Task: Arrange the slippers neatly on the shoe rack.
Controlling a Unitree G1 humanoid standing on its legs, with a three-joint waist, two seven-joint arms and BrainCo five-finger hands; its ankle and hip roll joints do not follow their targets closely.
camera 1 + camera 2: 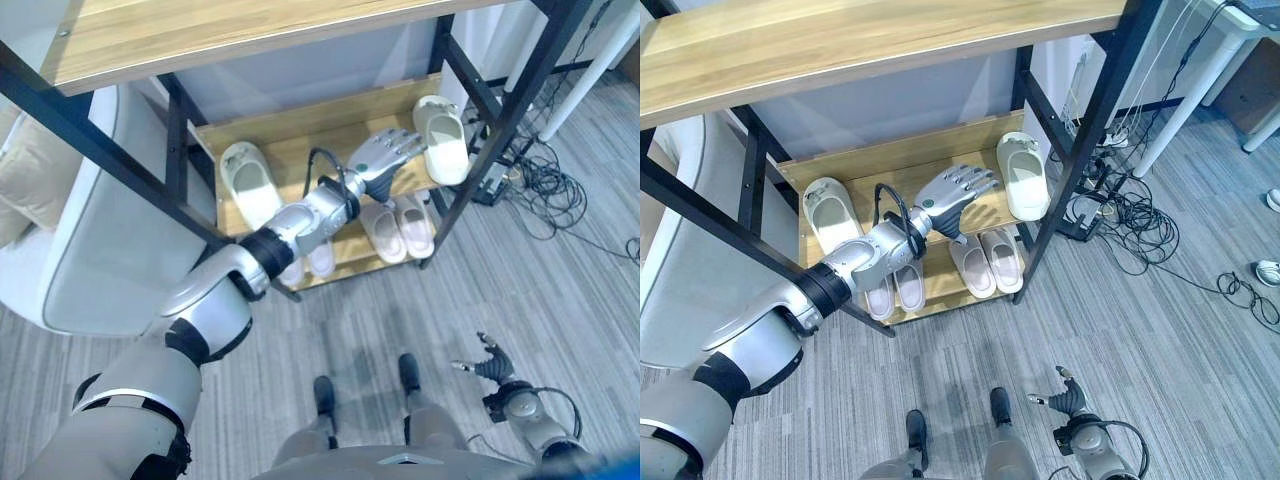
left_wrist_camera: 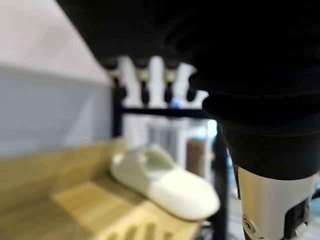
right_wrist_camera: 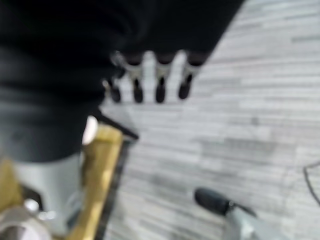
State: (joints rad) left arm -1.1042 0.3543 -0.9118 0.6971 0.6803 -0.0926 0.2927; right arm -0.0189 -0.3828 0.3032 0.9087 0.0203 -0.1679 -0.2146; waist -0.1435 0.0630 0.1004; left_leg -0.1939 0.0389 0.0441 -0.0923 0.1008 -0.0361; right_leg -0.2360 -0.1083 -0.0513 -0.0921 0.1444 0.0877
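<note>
the left hand (image 1: 385, 155) reaches into the shoe rack (image 1: 300, 125) over its middle shelf, fingers stretched out straight and spread, holding nothing. its fingertips (image 1: 985, 179) end just beside the pale green slipper (image 1: 442, 138) that lies at the right end of that shelf, toe pointing out toward the front edge and partly overhanging it; whether the fingers touch that slipper cannot be told from the head views. in the left wrist view the same slipper (image 2: 165, 182) sits on the wooden board a little past the straight fingers (image 2: 155, 80), with a gap showing between them.

a second pale green slipper (image 1: 250, 183) lies at the left end of the same shelf, well apart from the first, toe also toward the front. the arm crosses the shelf between the two.

on the lower shelf a pair of pinkish slippers (image 1: 398, 228) lies side by side at the right, under the hand. another pair of light slippers (image 1: 896, 290) lies on the same shelf further left, partly hidden behind the forearm.

the right hand (image 1: 488, 364) hangs low by the robot's side over the grey plank floor (image 1: 560, 290), well away from the rack, fingers loosely spread and empty. a white cushioned seat (image 1: 90, 250) stands to the left of the rack, and a tangle of black cords (image 1: 545, 185) lies on the floor to its right.
</note>
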